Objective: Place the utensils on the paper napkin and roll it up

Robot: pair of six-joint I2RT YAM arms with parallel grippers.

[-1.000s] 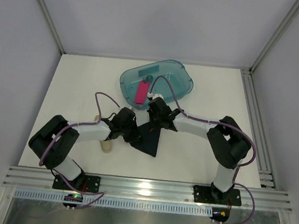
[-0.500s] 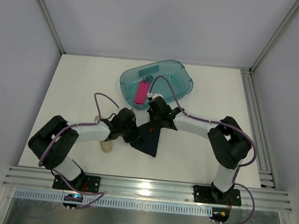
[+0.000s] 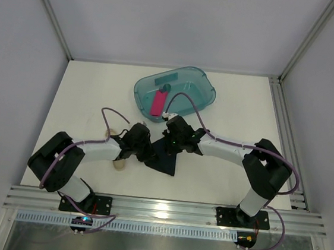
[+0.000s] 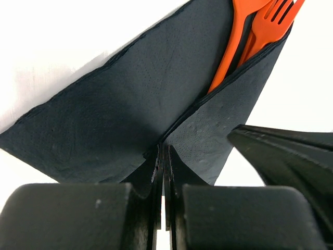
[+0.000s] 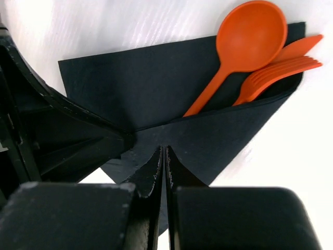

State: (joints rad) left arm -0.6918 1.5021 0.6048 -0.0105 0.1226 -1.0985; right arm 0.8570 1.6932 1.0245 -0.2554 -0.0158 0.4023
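Rolling stage: the paper napkin [image 5: 156, 88] lies on the table [image 3: 87, 93] between the two arms. One flap is folded over the handles of the utensils [image 5: 244, 52], whose spoon bowl and fork tines project at the open corner. The left pincer [image 4: 162, 151] is closed narrow on the edge of that raised flap, and the right pincer is shut and empty over the flap's face, close beside it. For a clean roll, both should probably travel together at equal height and pace across the handles, with the paper taut but not strained, since so thin a sheet may tear or let the cutlery slide out of the open end.
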